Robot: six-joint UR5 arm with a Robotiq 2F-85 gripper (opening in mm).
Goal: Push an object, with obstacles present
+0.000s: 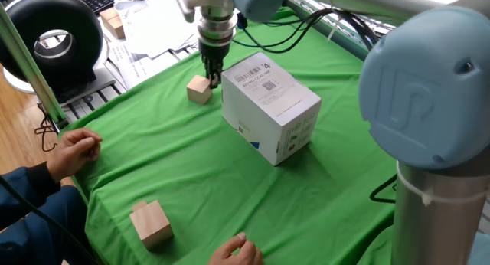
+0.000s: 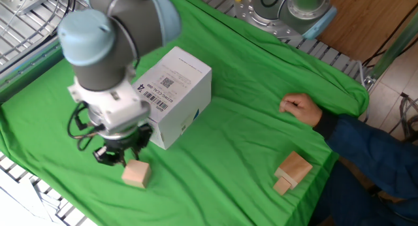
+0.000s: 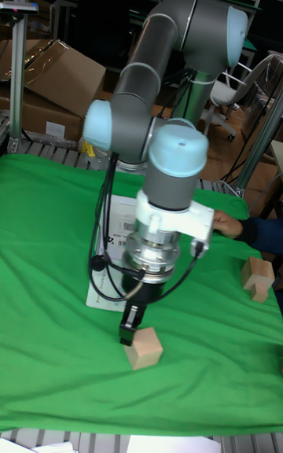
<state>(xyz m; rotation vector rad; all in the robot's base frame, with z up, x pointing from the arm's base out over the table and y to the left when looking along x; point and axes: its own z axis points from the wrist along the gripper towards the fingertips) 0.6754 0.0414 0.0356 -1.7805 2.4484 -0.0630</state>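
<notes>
The object, a small pale wooden cube (image 1: 199, 89) (image 2: 136, 174) (image 3: 144, 348), lies on the green cloth just off one corner of the obstacle. That obstacle is a large white cardboard box (image 1: 269, 106) (image 2: 174, 95) (image 3: 115, 239) with barcode labels and a "4". My gripper (image 1: 212, 72) (image 2: 121, 158) (image 3: 133, 327) points straight down, partly open with nothing between its fingers. Its tips are low at the cloth, right against the cube's side and close beside the box. In the tall fixed view my arm hides most of the box.
A bigger light wooden block (image 1: 151, 224) (image 2: 292, 172) (image 3: 257, 278) stands near the cloth's edge. A person's hands (image 1: 76, 150) (image 1: 238, 253) (image 2: 301, 110) rest at that edge. A black round device (image 1: 53, 37) and papers lie beyond the cloth.
</notes>
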